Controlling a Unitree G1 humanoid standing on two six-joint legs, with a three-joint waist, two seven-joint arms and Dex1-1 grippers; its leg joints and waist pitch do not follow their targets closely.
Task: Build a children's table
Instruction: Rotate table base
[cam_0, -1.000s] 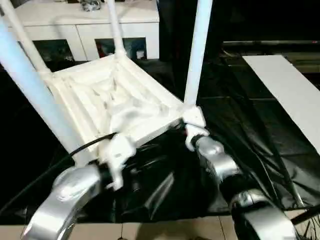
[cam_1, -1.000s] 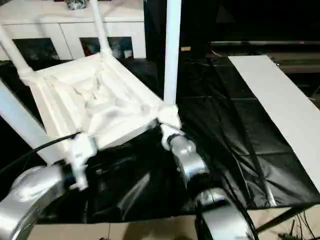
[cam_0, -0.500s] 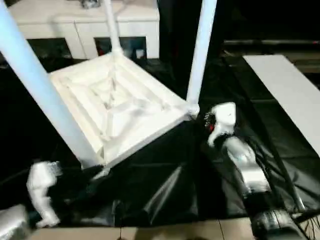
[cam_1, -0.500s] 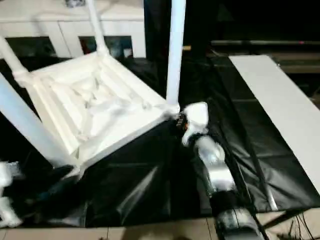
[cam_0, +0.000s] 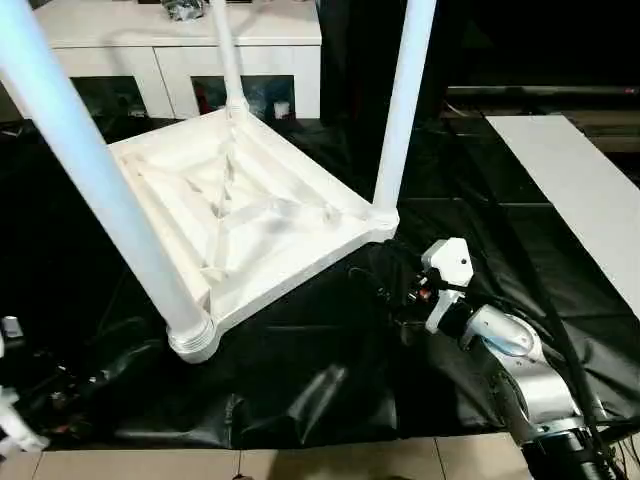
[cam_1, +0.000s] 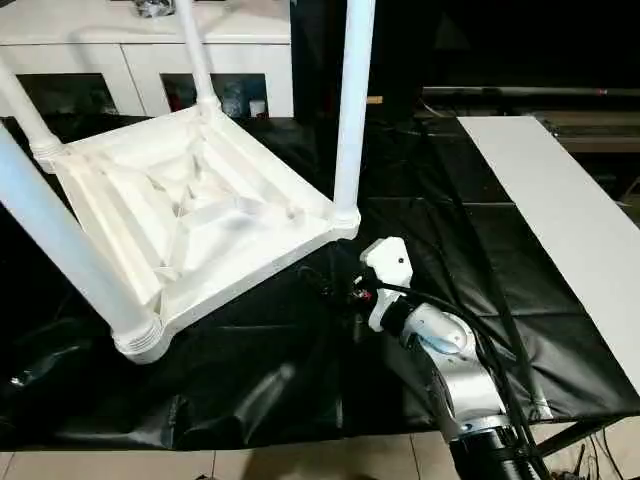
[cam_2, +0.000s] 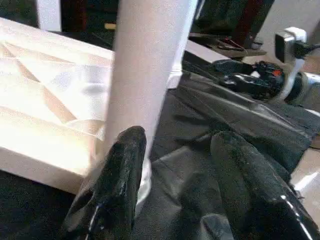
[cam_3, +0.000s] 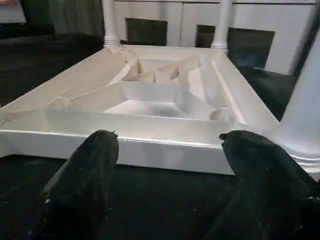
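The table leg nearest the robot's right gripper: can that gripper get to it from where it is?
Probably yes. The right gripper sits open beside the tabletop corner, and only black sheet lies between it and that leg. Nothing else blocks the way.

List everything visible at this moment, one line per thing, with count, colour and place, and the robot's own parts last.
Children's table: one, white, upside down on the black sheet, ribbed underside up.
Legs: four, white, standing up from the corner sockets.
Black sheet: one, black, spread under the table.
Flat board: one, white, lying to the right of the sheet.
Cabinet: one, white with glass doors, behind the table.
Left end effector: one, black fingers, open near the base of the nearest leg.
Right end effector: one, black fingers, open, facing the table's edge without touching it.
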